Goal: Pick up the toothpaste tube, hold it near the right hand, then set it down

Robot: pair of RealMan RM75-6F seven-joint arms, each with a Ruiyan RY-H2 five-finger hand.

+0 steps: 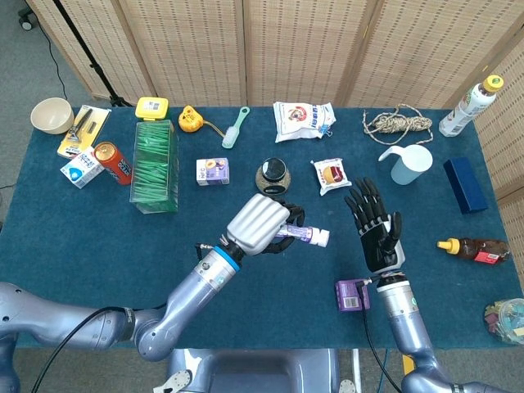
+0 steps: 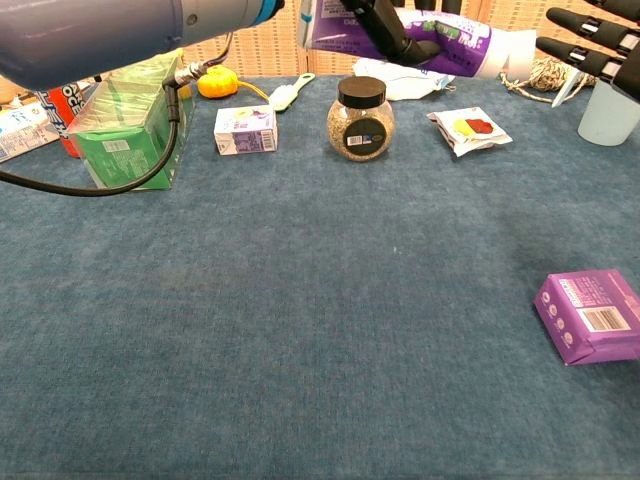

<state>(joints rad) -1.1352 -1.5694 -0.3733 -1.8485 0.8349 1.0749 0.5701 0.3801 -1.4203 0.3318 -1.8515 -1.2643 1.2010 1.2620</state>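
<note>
left robot hand (image 1: 260,225) grips the toothpaste tube (image 1: 304,236) aloft, cap nearing the open, empty right robot hand (image 1: 377,232); overshoot risks a finger clash.

toothpaste tube (image 1: 304,235) in left hand (image 1: 259,225), btwn jar (image 1: 272,174) behind, right hand (image 1: 377,232) just right

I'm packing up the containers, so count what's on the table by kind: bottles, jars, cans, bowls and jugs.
Bottles: 2, a yellow-capped bottle and a brown bottle
Jars: 2
Can: 1
Bowl: 1
Jug: 1
Total: 7
</note>
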